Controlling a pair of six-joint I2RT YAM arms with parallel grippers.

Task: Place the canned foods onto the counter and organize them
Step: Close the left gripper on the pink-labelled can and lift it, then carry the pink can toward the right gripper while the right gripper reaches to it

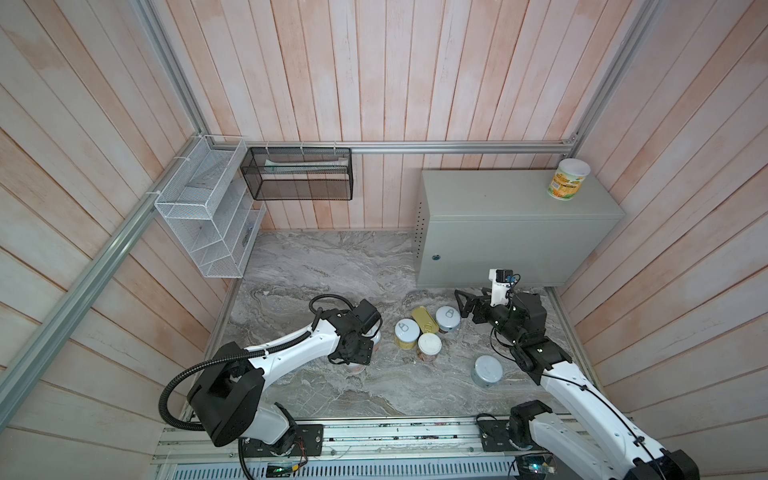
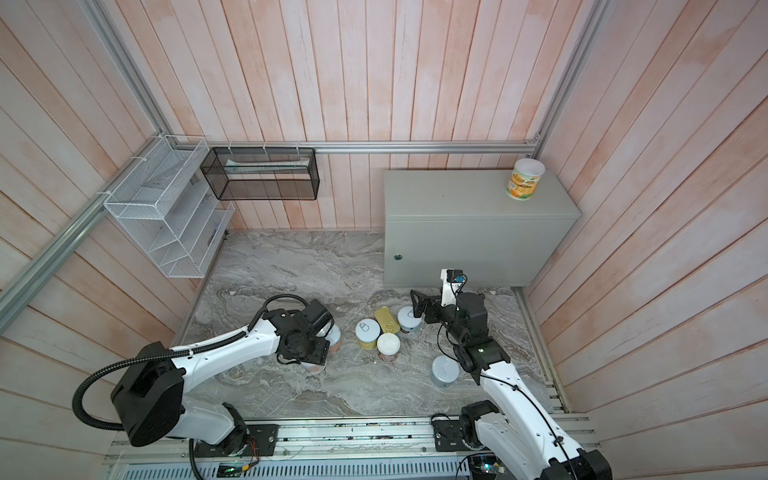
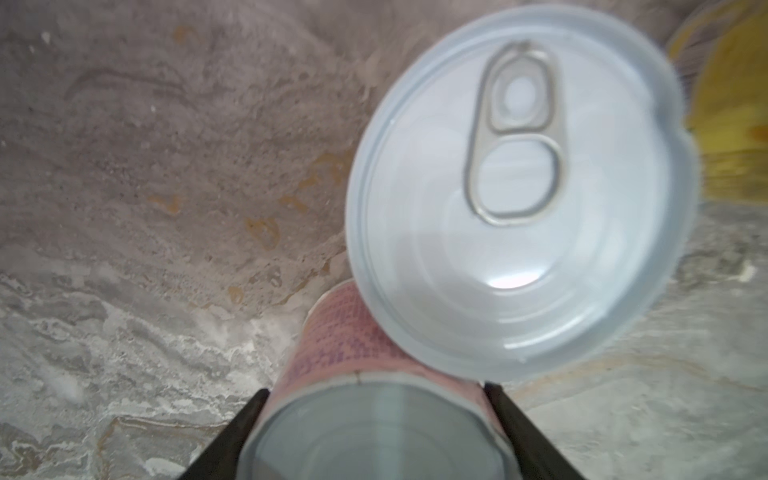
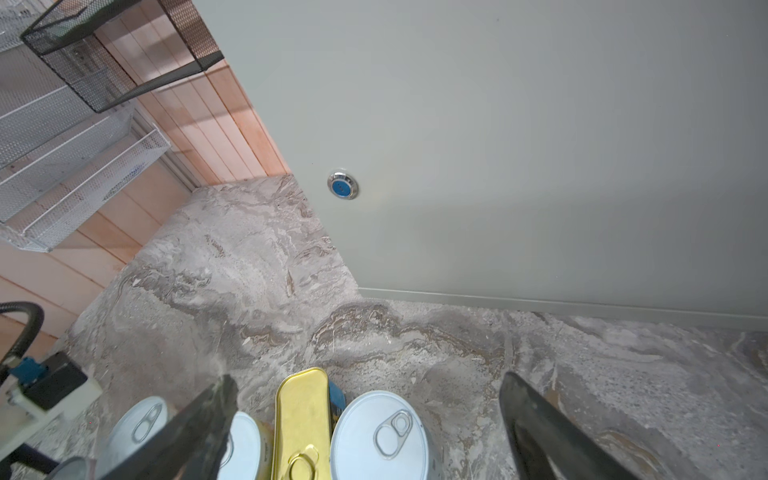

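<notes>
Left fingers (image 3: 230, 440) clamped on a pink-labelled tin (image 3: 345, 332) down by the marbled slab (image 1: 316, 266), right fingers (image 4: 540, 432) spread wide and empty above a gold-topped tin (image 4: 301, 419) and a round tin (image 4: 380, 436), one yellow-labelled tin (image 1: 568, 178) upright on the grey-green bench (image 1: 498, 199), at its far right corner.

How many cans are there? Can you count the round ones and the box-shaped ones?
Round cans: 7 (one stands on the cabinet, and the left gripper holds a pink can)
Box-shaped can with a gold top: 1
Total: 8
</notes>
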